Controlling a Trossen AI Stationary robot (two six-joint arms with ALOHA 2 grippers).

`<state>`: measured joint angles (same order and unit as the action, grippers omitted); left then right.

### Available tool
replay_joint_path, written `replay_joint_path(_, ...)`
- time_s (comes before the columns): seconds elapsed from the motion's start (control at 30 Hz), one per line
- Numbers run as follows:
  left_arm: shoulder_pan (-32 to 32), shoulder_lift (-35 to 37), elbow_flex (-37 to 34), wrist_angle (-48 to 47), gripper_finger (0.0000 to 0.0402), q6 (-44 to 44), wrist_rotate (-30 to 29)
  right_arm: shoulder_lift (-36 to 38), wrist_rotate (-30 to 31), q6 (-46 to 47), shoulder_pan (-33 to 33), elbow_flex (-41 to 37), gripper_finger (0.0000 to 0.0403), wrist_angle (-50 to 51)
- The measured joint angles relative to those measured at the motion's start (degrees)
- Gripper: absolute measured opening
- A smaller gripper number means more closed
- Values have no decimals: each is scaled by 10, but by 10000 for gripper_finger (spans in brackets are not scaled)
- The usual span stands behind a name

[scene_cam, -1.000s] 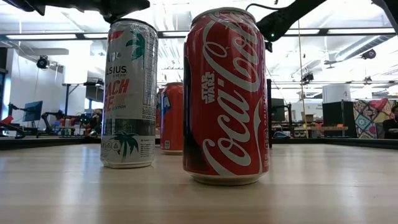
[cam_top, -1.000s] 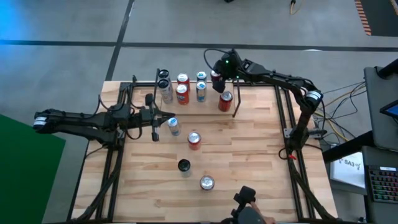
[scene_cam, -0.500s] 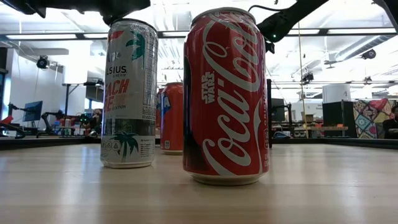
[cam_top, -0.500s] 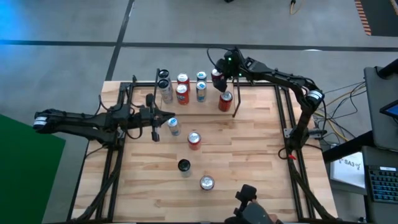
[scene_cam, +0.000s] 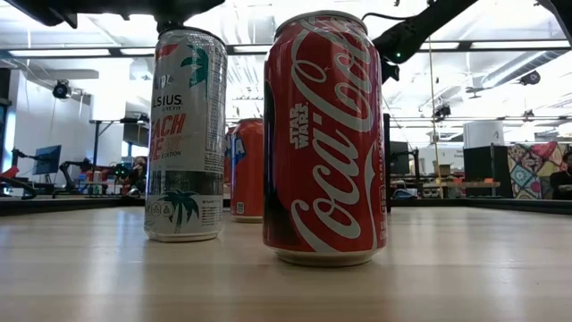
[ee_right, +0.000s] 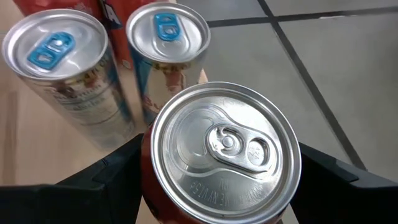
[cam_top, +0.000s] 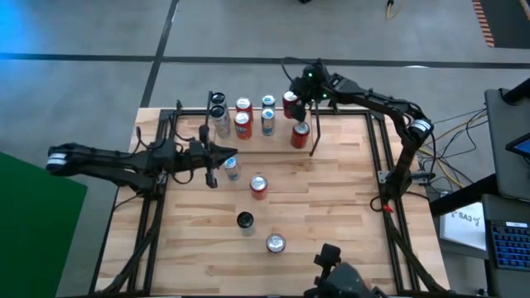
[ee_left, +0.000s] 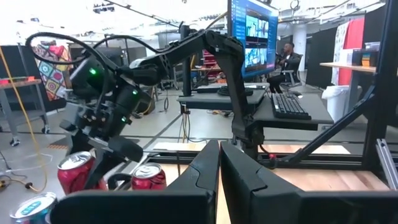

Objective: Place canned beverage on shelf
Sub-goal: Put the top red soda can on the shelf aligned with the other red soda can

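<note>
Nearest, at lower centre of the overhead view, loose cans stand on the wooden surface. Mid-left, the left tool is raised, fingers together. Farthest, upper centre, the right tool straddles a red can, fingers apart, at the shelf.

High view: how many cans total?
12. Eight at the shelf, far edge: dark-topped pair, red pair, blue-white pair, rightmost red pair. Mid-table: silver can, red can, black can, nearest silver can. Arms may hide others.

Overhead looks down at a slant; low camera sits level behind two cans.
</note>
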<state>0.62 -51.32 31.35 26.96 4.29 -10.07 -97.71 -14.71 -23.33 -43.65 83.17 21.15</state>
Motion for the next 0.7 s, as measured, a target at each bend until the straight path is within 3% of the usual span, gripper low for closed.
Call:
replay_joint_path(0.37,-1,-34,0,40,0,-7,1,1,-24,-4,-9,-17,292,0)
replay_joint_path(0.6,-1,-36,0,40,0,-4,1,1,-11,30,-9,-21,292,-7)
replay_joint_path(0.7,-1,-37,0,41,0,-3,1,1,22,32,-8,-21,292,-5)
